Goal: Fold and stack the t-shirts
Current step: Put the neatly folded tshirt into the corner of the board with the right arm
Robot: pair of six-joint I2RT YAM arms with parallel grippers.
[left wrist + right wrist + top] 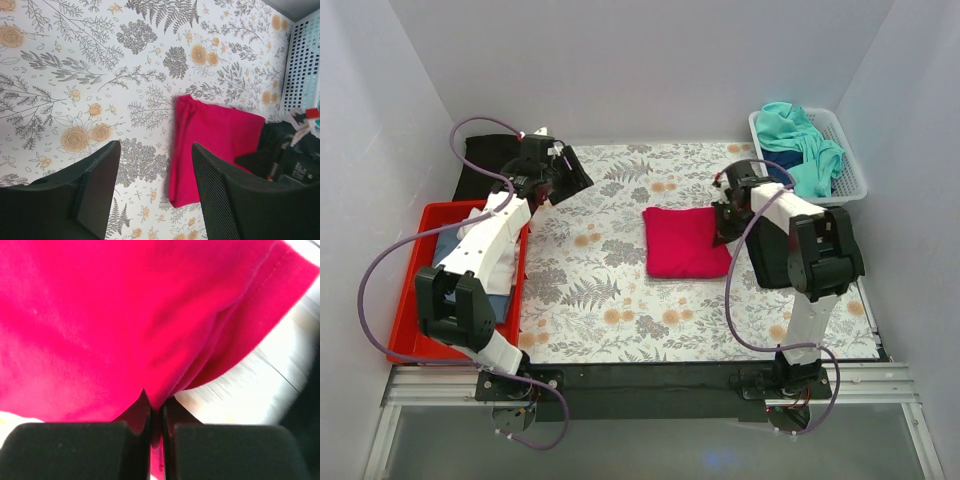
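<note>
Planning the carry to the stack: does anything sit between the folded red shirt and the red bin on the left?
Nothing lies on the table cover between red shirt and red bin, but the left arm stretches over the bin, left gripper open above the cover. The right gripper pinches the shirt's edge.

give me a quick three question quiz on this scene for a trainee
1. True or false: the left gripper is shut on the red shirt.
2. The teal shirts in the white basket are: A folded and stacked, B loosely heaped, C rolled up tight.
3. Which gripper pinches the red shirt's edge?

Key: 1 false, it is open and off the shirt. 2 B. 3 the right gripper.
</note>
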